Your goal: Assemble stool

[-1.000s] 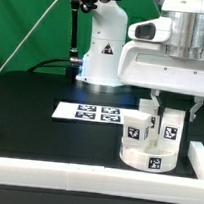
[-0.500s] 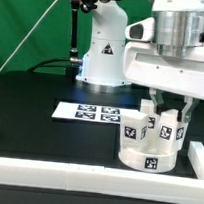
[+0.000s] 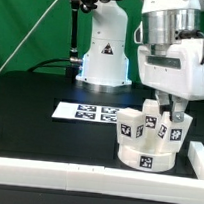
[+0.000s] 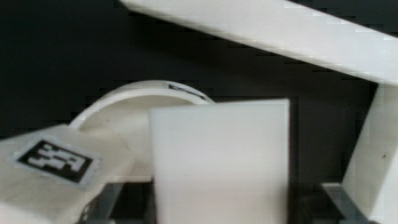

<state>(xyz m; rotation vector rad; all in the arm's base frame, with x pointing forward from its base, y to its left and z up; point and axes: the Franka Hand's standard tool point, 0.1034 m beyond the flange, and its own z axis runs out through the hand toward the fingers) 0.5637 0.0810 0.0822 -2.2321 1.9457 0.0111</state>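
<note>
- We see our gripper [image 3: 170,113] squeezed tight on a white leg [image 3: 174,128] that stands on the round seat [image 3: 146,151].
- The seat lies on the black table [image 3: 28,119], near the white border bar [image 3: 84,175].
- Two more legs [image 3: 130,127] stand on the seat.
- The marker board [image 3: 87,113] lies flat behind it.

The exterior view looks across the black counter [image 3: 28,124] from its front edge, facing the arm's base. The wrist view sits very close above the stool [image 3: 147,139], which both views share.
</note>
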